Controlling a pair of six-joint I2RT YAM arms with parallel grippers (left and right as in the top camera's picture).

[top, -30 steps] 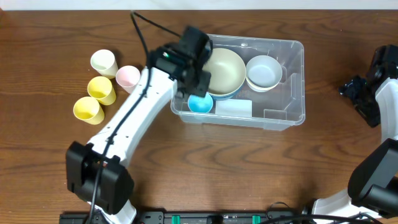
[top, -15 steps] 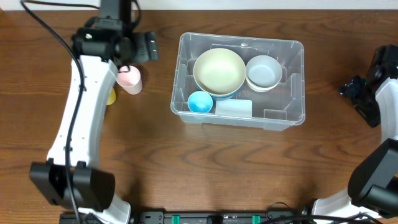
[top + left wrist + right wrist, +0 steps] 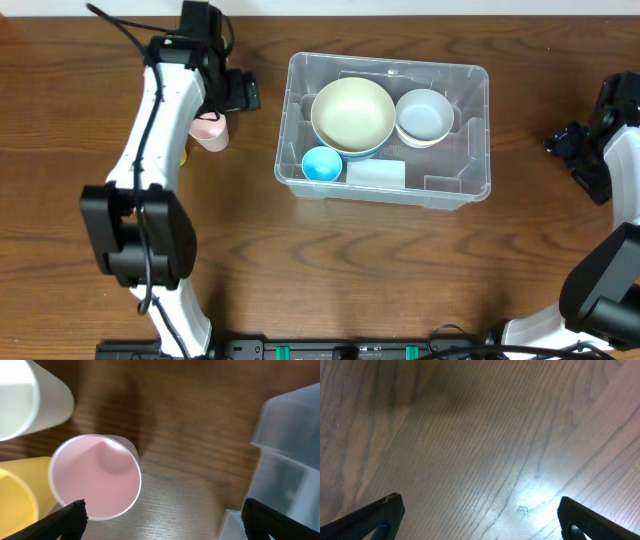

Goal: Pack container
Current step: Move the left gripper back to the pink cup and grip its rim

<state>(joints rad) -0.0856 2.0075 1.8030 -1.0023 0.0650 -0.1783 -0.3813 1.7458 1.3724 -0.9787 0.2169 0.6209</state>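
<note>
Left fingers (image 3: 70,520) spread fully, holding nothing. They hang above the pink cup (image 3: 95,477), which stands mouth-up on the tabletop (image 3: 190,435) and is not gripped. Right fingers (image 3: 380,517) equally wide and empty, over bare wood at the far right.

Container (image 3: 487,130) sits mid-tabletop, right of the cups. Packed so far: cream bowl (image 3: 352,113), white bowl (image 3: 424,115) beside it, blue cup (image 3: 322,163), pale flat block (image 3: 376,173) (cannot tell what it is).

Left to pack, as I judge: pink cup, white cup (image 3: 30,400), yellow cup (image 3: 20,500); the arm may hide more from above.

In the way: the yellow cup sits just beside the pink one, crowding a grasp.
</note>
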